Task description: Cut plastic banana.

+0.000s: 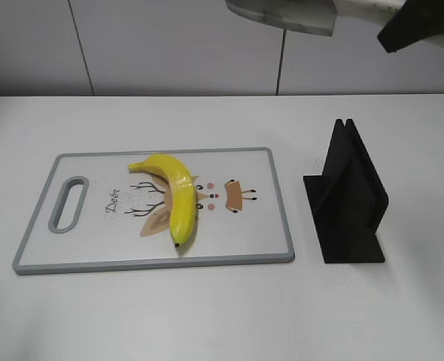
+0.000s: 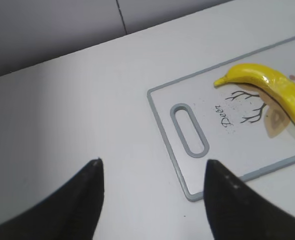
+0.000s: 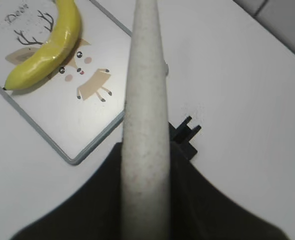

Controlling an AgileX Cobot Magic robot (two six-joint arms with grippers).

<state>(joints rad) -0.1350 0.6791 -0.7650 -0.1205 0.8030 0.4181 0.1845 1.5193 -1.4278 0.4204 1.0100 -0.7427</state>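
Plastic banana (image 1: 175,197): whole, on cutting board (image 1: 260,226). I see left pincer (image 2: 152,172) apart, empty; right pincer (image 3: 145,165) clamped on knife (image 3: 146,100).

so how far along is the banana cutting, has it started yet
Done: the right gripper has the knife in hand, and the black knife stand is empty. In hand: the knife is held high above the table. Left: the plastic banana lies whole on the cutting board; the left gripper is open, off the board.

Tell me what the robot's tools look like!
The left tool has two black fingers that taper to pointed tips, smooth and matte. The right tool is black too, and a dark angular piece of it shows up top outside. No cables or markings are visible.
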